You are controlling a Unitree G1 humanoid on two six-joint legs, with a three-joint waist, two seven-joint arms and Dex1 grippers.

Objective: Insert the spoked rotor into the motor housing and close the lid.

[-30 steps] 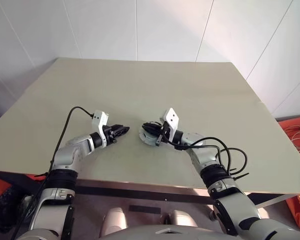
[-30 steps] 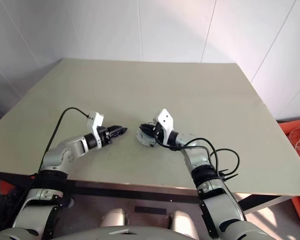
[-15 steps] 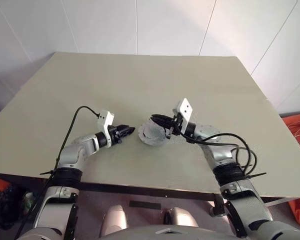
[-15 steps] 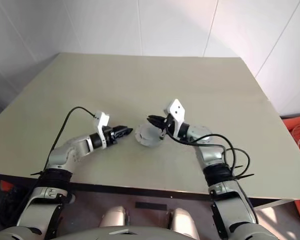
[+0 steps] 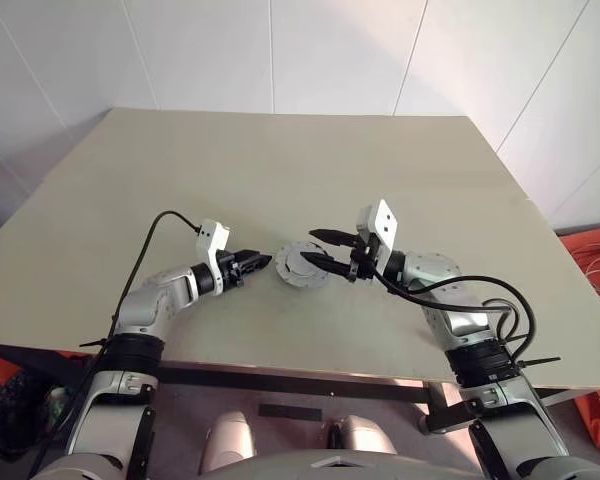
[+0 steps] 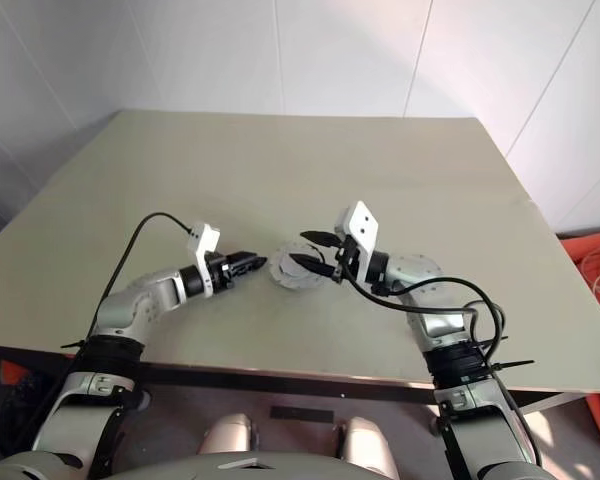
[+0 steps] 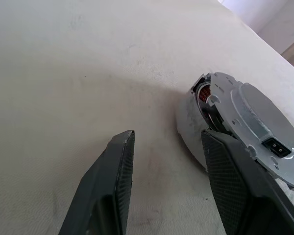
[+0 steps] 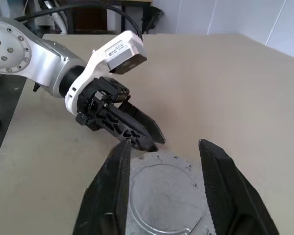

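Observation:
The grey lid (image 7: 252, 115) lies on top of the motor housing (image 7: 204, 96), whose copper-red windings show in a gap under the lid's edge. This stack (image 5: 298, 272) rests near the middle of the table. The spoked rotor is hidden from view. My right gripper (image 5: 306, 243) hovers just over the lid from the right, open, with nothing between its fingers (image 8: 118, 169). In that wrist view the lid (image 8: 164, 196) lies below them. My left gripper (image 5: 258, 263) is low at the stack's left edge, open and empty, one finger (image 7: 230, 176) close beside the housing.
The beige table (image 5: 280, 160) reaches far back to a white wall. Its front edge is close to me. Black cables loop off my right arm (image 5: 495, 300). Orange gear with pale cords (image 5: 595, 255) lies on the floor beyond the table's right edge.
My right gripper was shut low on the stack; it has risen, drawn back to the right and opened. The left gripper has moved slightly right, closer to the stack. The camera has shifted.

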